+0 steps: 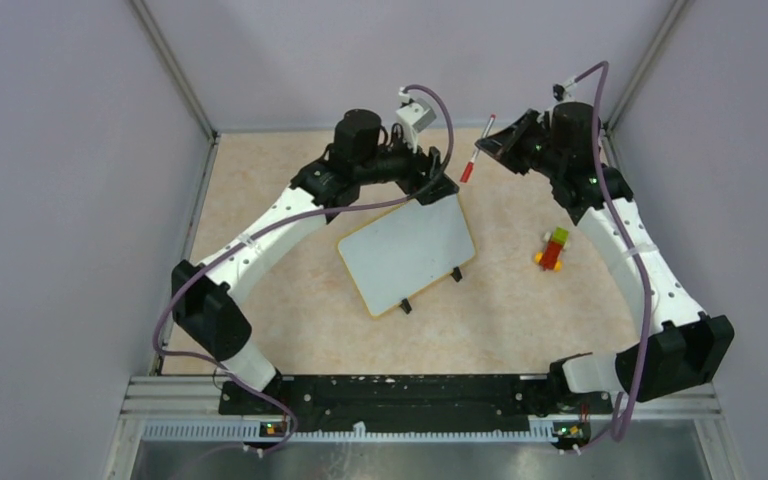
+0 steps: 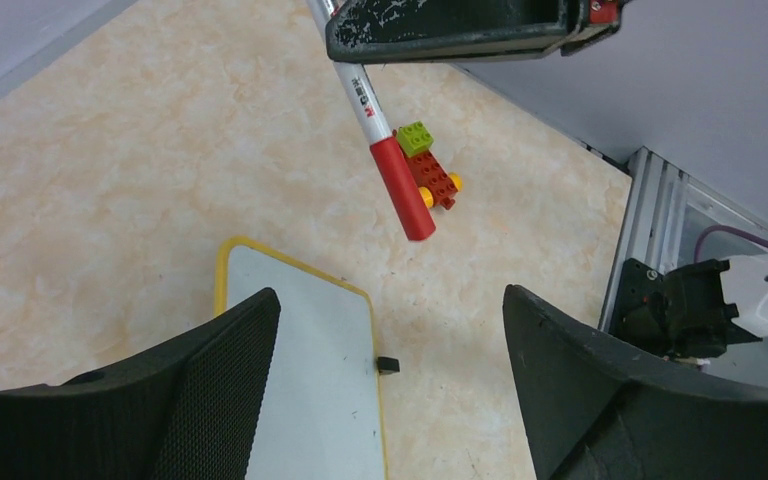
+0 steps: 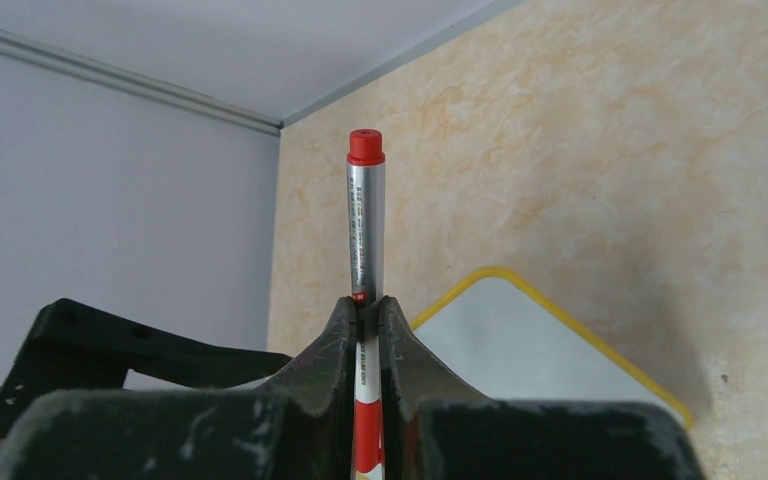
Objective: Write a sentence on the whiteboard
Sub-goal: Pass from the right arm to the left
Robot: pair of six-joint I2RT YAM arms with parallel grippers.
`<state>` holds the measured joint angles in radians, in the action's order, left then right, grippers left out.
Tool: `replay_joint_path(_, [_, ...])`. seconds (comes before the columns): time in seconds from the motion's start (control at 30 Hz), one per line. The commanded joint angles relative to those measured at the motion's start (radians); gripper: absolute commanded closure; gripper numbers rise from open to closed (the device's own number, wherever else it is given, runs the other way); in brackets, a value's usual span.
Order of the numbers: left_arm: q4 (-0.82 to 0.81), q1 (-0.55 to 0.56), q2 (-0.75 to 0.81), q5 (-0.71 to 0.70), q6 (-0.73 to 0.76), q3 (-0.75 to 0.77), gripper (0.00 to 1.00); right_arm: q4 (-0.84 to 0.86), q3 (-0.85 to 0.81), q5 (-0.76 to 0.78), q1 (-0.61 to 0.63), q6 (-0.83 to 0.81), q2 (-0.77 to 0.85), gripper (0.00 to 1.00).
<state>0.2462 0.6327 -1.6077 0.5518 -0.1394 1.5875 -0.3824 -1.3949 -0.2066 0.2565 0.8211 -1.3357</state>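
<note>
Beyond the whiteboard (image 1: 407,252), the right gripper (image 3: 365,320) clamps the marker (image 3: 365,215); the left gripper (image 2: 390,300) (spread, empty) could close off-centre, twisting the cap (image 2: 403,185) askew.

**Arm pose: left open, right clamped**

Left arm (image 1: 260,235): bowed outward at the elbow, reaching far forward, wrist turned inward toward the right arm. Left gripper (image 2: 390,300): jaws spread wide, nothing between the fingers (image 2: 210,380).

Right arm (image 1: 630,240): bowed outward likewise, wrist raised and turned inward. Right gripper (image 3: 363,305): jaws closed tight on a marker (image 3: 366,220). The barrel stands out well past the fingertips.

From the left wrist view, the right gripper sits above and ahead of the left fingers, not touching them.
</note>
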Motion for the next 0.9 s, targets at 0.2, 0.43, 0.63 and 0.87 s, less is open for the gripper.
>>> replay_joint_path(0.2, [-0.097,0.082,-0.105,-0.144,-0.070,0.081,0.28,0.026,-0.007,0.025,0.062,0.046,0.041,1.00])
replay_joint_path(0.43, [-0.078,0.083,-0.130,-0.218,-0.065,0.100,0.65,0.046,0.025,0.003,0.075,0.022,0.052,1.00])
replay_joint_path(0.63, [-0.069,0.051,-0.075,-0.169,-0.016,0.041,1.00,0.112,0.086,-0.080,0.073,-0.043,0.075,0.89])
replay_joint_path(0.87, [0.047,-0.008,0.039,-0.023,0.226,-0.031,1.00,0.154,0.104,-0.389,0.002,-0.265,0.116,0.43])
